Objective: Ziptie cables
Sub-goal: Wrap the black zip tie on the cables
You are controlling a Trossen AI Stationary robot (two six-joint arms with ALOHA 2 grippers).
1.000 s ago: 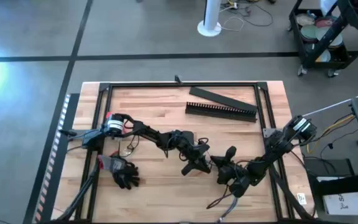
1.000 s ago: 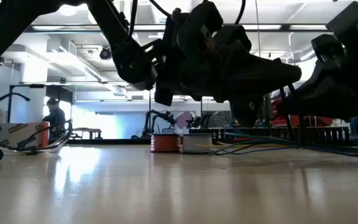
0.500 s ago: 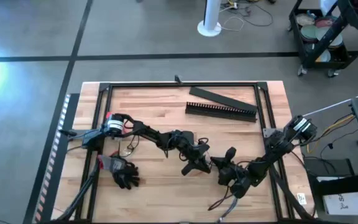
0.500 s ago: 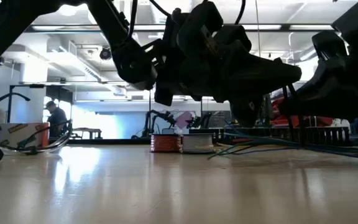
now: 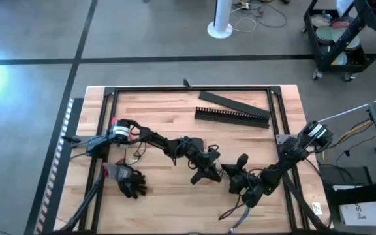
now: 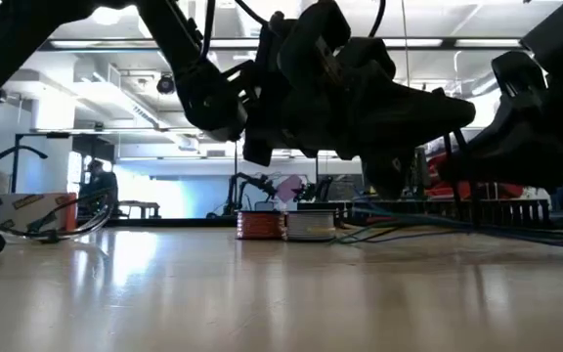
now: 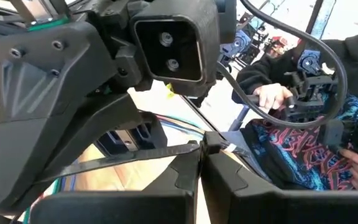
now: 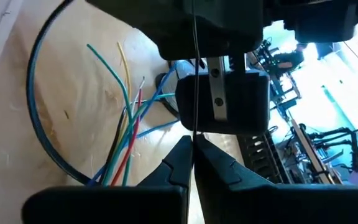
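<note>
Two dark robot arms meet near the middle of a wooden worktop point(image 5: 155, 108), toward its near edge. The left pincer point(image 5: 209, 171) reaches in from the left; the right pincer point(image 5: 234, 175) comes from the right, and the two tips sit just beside each other.

In the left wrist view, the left pincer's fingers point(image 7: 185, 177) are pressed together on a thin black ziptie point(image 7: 129, 158), which runs as a straight strip from the fingertips toward the other arm's wrist.

In the right wrist view, the right pincer's fingers point(image 8: 179, 158) are closed on a very thin dark strand that runs straight away from the tips; whether it is the ziptie or a wire cannot be told.

Beneath it on the wood lie the cables point(image 8: 126, 134): loose green, yellow, red and blue wire ends fanning out.

Farther back lies a comb-toothed black duct point(image 5: 232, 117), with a flat black bar point(image 5: 227, 100) just beyond it. A black glove point(image 5: 130, 180) lies near the left front. A person point(image 7: 303, 124) sits beyond the worktop.
</note>
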